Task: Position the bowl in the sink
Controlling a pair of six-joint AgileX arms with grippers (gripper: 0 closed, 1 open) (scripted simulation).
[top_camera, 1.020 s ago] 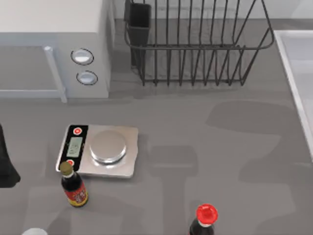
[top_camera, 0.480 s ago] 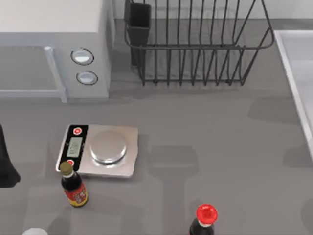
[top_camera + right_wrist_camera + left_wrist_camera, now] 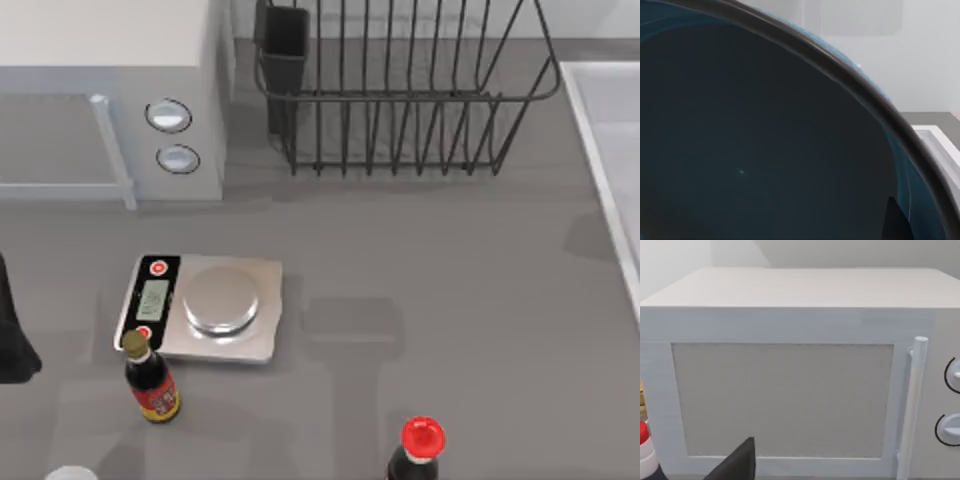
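The bowl [image 3: 755, 150], deep blue with a dark rim, sits very close in the right wrist view, tilted, with its inside facing the camera. A dark fingertip [image 3: 896, 220] of my right gripper lies against the bowl's inner wall near the rim, so the gripper is shut on the bowl. Past the rim, a pale raised edge of the sink [image 3: 940, 145] is visible. In the top view the sink [image 3: 612, 150] runs along the table's right edge. My left arm [image 3: 12, 335] is parked at the table's left edge.
A white microwave [image 3: 110, 100] stands at the back left and a black wire dish rack [image 3: 400, 90] at the back middle. A kitchen scale [image 3: 205, 305], a dark sauce bottle [image 3: 150, 380] and a red-capped bottle [image 3: 420, 445] stand at the front.
The shadows on the table have slid to the right, toward the sink, and shrunk at the right edge. The left arm and the table's objects have not moved.
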